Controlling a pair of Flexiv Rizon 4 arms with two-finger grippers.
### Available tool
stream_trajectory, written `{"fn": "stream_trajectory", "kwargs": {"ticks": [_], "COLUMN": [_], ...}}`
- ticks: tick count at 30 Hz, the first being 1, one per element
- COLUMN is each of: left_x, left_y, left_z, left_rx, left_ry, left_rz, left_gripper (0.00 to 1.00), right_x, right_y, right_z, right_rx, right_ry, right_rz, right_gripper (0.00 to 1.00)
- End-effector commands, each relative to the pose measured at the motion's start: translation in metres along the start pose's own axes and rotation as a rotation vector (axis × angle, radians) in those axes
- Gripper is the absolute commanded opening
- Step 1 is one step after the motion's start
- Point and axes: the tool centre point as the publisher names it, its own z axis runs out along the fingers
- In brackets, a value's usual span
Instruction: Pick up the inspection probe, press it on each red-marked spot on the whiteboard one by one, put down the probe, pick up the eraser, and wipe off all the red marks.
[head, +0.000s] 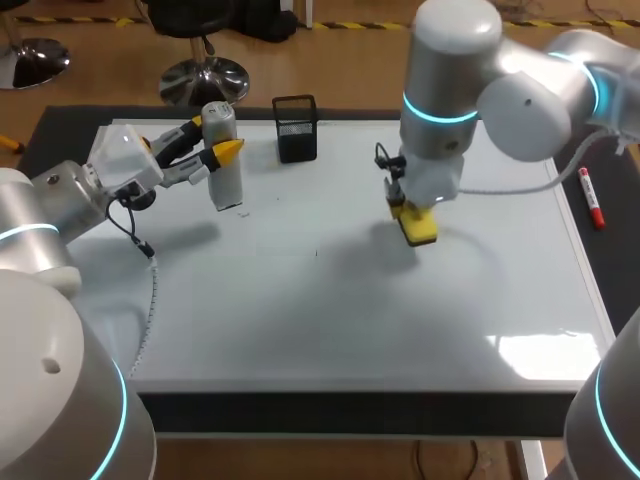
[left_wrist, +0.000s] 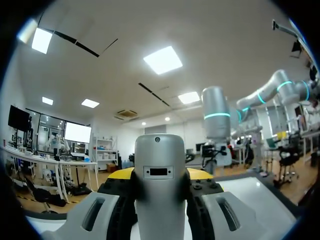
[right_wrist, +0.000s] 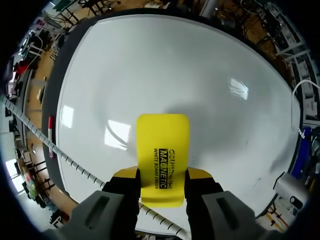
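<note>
The grey inspection probe (head: 223, 155) stands upright near the far left of the whiteboard (head: 330, 300), its lower end well above the surface. My left gripper (head: 214, 152) is shut on it, and the probe (left_wrist: 160, 180) fills the space between the fingers of the left gripper (left_wrist: 160, 176) in the left wrist view. The yellow eraser (head: 418, 224) sits against the board right of centre, with my right gripper (head: 410, 212) shut on it from above. In the right wrist view the eraser (right_wrist: 163, 155) is clamped in the right gripper (right_wrist: 162, 175) over white board. No red marks show.
A black mesh pen holder (head: 296, 128) stands at the board's far edge, between the two arms. A red marker (head: 591, 198) lies off the board's right edge on the dark table. The board (right_wrist: 165, 80) spreads wide and white ahead of the eraser.
</note>
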Motion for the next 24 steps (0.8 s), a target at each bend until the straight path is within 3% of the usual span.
{"fn": "stream_trajectory", "kwargs": {"ticks": [1, 10, 24], "left_x": [0.000, 0.000, 0.000], "left_y": [0.000, 0.000, 0.000], "left_z": [0.001, 0.001, 0.001], "left_rx": [0.003, 0.003, 0.003], "left_ry": [-0.001, -0.001, -0.001], "left_rz": [0.001, 0.001, 0.001], "left_gripper": [0.00, 0.00, 0.00], "right_x": [0.013, 0.043, 0.072], "right_y": [-0.021, -0.065, -0.134], "right_z": [-0.003, 0.005, 0.012], "right_rx": [-0.016, -0.041, -0.092], "right_ry": [-0.020, -0.047, -0.045], "right_rz": [0.007, 0.055, 0.107], "right_gripper": [0.00, 0.00, 0.00]}}
